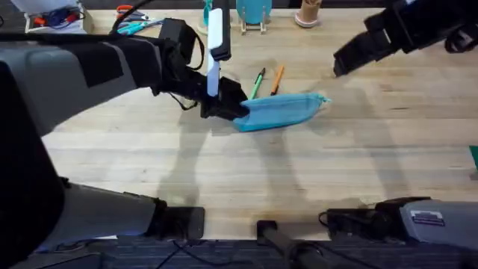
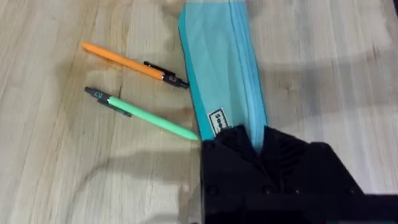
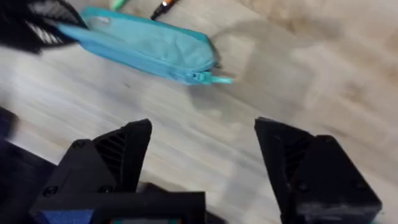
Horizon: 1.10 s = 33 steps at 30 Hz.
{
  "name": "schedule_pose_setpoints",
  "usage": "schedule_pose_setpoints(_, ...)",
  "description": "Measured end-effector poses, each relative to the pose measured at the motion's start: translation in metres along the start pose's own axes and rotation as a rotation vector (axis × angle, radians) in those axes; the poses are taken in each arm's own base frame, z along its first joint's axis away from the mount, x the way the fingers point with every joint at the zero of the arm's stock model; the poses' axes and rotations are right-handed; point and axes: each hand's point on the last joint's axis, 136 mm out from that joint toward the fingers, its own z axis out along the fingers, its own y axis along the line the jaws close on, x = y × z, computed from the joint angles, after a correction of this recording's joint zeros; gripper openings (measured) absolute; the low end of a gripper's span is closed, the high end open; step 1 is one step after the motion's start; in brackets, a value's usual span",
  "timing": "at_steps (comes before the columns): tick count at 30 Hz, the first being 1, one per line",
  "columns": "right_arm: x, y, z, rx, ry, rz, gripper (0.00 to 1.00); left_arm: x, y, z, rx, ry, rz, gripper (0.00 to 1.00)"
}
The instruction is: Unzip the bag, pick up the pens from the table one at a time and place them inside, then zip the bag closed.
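Observation:
The light blue bag lies on the table a little past its middle, zipper running along its top. Its pull tab sits at the end nearer my right arm. My left gripper is shut on the bag's opposite end, and in the left wrist view its black fingers pinch the fabric. Just beyond the bag lie the green pen and the orange pen, side by side. My right gripper hangs open above the table, to the right of the bag.
Along the far edge stand scissors, a blue holder, a cup and a white box. A teal item pokes in at the right edge. Bare wood stretches in front of the bag.

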Motion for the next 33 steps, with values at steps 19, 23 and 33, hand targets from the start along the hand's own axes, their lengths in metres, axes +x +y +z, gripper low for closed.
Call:
schedule_pose_setpoints(19, -0.002, -0.046, -0.006, 0.257, 0.06, -0.355, 0.997, 0.0, 0.0, 0.0, 0.0, 0.0, 0.0, 0.043)
schedule_pose_setpoints(23, -0.011, -0.05, -0.003, 0.274, 0.039, -0.376, 0.997, 0.0, 0.0, 0.0, 0.0, 0.0, 0.0, 0.043)
schedule_pose_setpoints(33, -0.021, -0.045, 0.002, 0.239, 0.01, -0.448, 0.997, 0.0, 0.0, 0.0, 0.0, 0.0, 0.001, 0.043)
